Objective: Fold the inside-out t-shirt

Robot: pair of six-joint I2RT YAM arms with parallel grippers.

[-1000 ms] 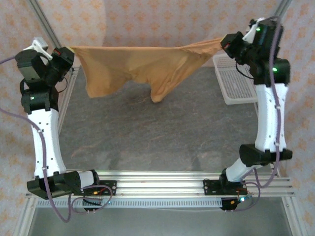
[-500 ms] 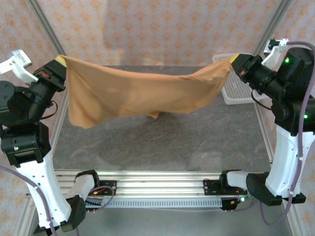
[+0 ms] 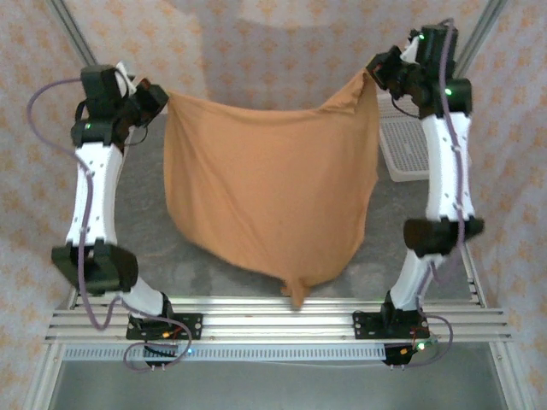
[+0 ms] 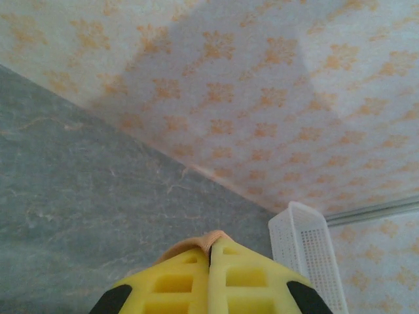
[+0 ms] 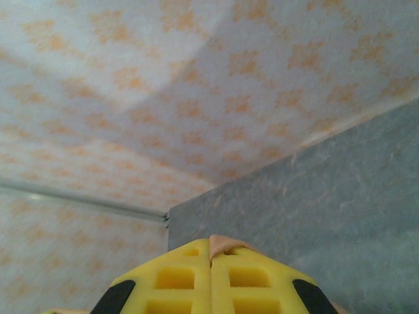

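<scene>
Left: the left gripper (image 3: 159,97), held high over the grey table (image 3: 137,213), is clamped tight on 1 upper corner of the inside-out t-shirt (image 3: 269,196). The left wrist camera shows its yellow jaws pressed together, with a sliver of orange-tan fabric pinched at their tips.

Centre: the garment hangs as a broad sheet between the 2 arms. Its top edge dips slightly in the middle, and its sides narrow to a bunched tip at the near rail (image 3: 256,318) of the table frame. Whether that tip touches anything cannot be told.

Right: the right gripper (image 3: 376,72), also raised, is closed on the opposite upper corner. The right wrist camera shows its yellow jaws meeting over a small fold of the same fabric. A white slotted basket (image 3: 408,154) sits at the far right edge of the table, just beside the right arm. A patterned backdrop (image 3: 282,43) stands behind.
</scene>
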